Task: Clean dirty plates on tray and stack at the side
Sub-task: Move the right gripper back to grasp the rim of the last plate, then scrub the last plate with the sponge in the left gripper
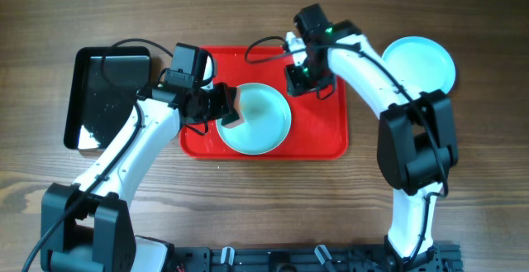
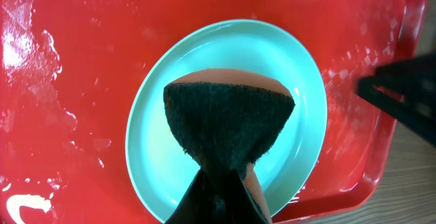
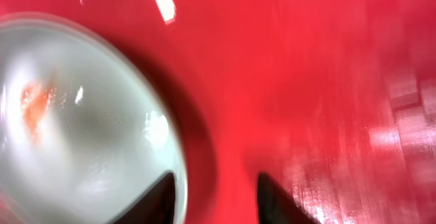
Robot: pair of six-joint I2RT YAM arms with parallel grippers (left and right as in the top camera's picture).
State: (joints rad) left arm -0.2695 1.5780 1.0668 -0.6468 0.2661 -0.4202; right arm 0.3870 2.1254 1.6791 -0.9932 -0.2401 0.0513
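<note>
Red tray (image 1: 326, 136) sits on the wooden table (image 1: 248, 206). One plate (image 1: 260, 127) with an orange smear lies on it. The left gripper (image 1: 225, 107) pinches a dark sponge (image 2: 228, 125) over this plate. The right gripper (image 3: 216, 183) is beside the plate, over the tray, fingers spread apart. A second plate (image 1: 419, 64) lies farther off, on the table.

Nothing legible shows in any view: no writing, label, brand mark or number on the red tray (image 1: 326, 131), the plate lying in it (image 1: 266, 125), the plate on the table (image 1: 421, 61) or the black tray (image 1: 91, 107).
</note>
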